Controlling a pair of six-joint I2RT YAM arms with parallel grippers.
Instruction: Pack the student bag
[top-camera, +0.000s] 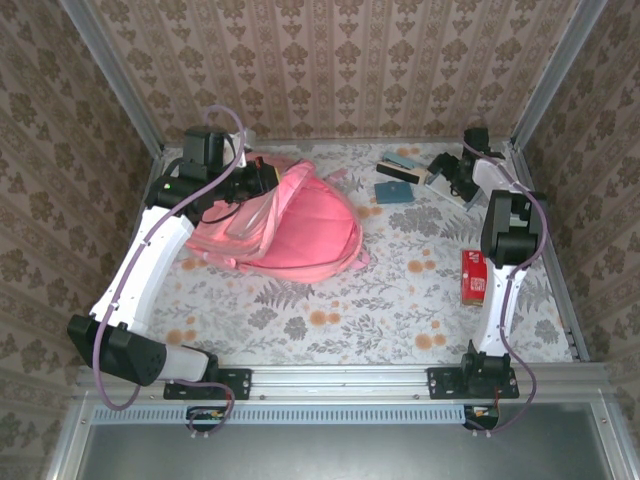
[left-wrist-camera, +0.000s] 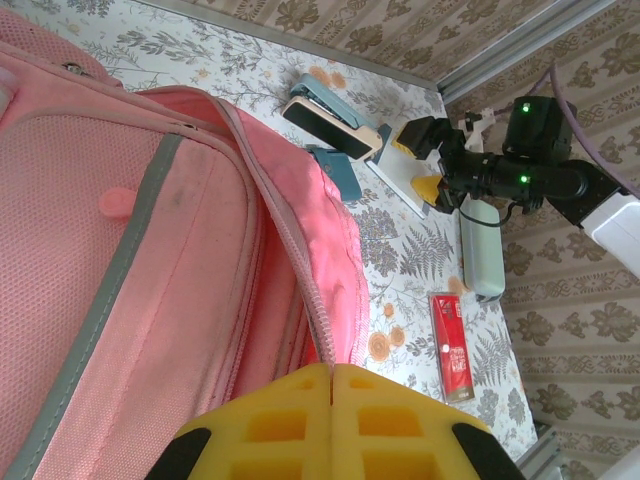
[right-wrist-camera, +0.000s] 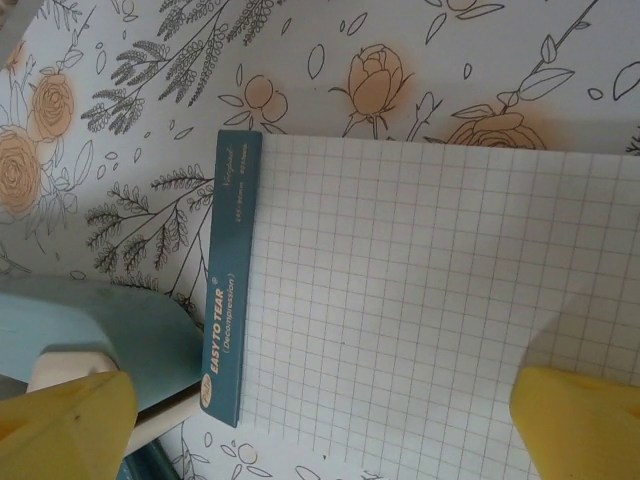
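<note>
The right pincer (right-wrist-camera: 320, 425) hangs wide open directly over a white grid-paper notepad (right-wrist-camera: 420, 300), whose teal bound edge lies crosswise to its closing line. The large pink fabric student bag (top-camera: 300, 225) lies well to its left, with the left pincer (left-wrist-camera: 331, 395) clamped on the bag's zip edge.

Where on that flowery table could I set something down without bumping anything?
Bare cloth runs from the pink backpack to the near rail, and between backpack and red box. The far right corner is crowded: grid notepad, teal block, right hand.
</note>
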